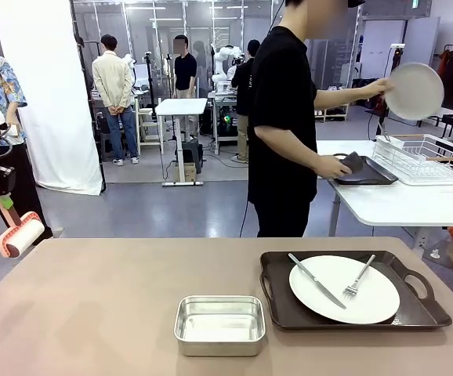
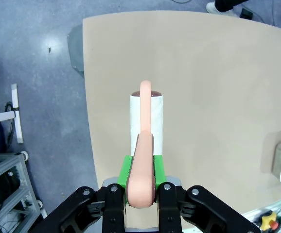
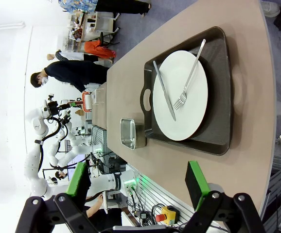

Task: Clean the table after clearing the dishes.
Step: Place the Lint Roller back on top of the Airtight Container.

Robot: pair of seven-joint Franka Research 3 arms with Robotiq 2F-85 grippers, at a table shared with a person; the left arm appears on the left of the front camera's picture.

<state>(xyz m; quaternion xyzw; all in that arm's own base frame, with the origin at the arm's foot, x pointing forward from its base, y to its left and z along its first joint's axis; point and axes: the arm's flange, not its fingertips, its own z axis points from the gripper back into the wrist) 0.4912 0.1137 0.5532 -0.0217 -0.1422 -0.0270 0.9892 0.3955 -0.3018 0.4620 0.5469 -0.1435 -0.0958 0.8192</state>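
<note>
The tan-brown table lay flat and matte; on its right part sat a dark brown handled tray bearing one round white plate — a silver knife and fork angled across it; the other plate was tilted up in a person's hand beyond the table, the second tray on a white table.

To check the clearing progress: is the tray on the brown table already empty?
No, the tray carries a white plate with a knife and a fork on it.
</note>
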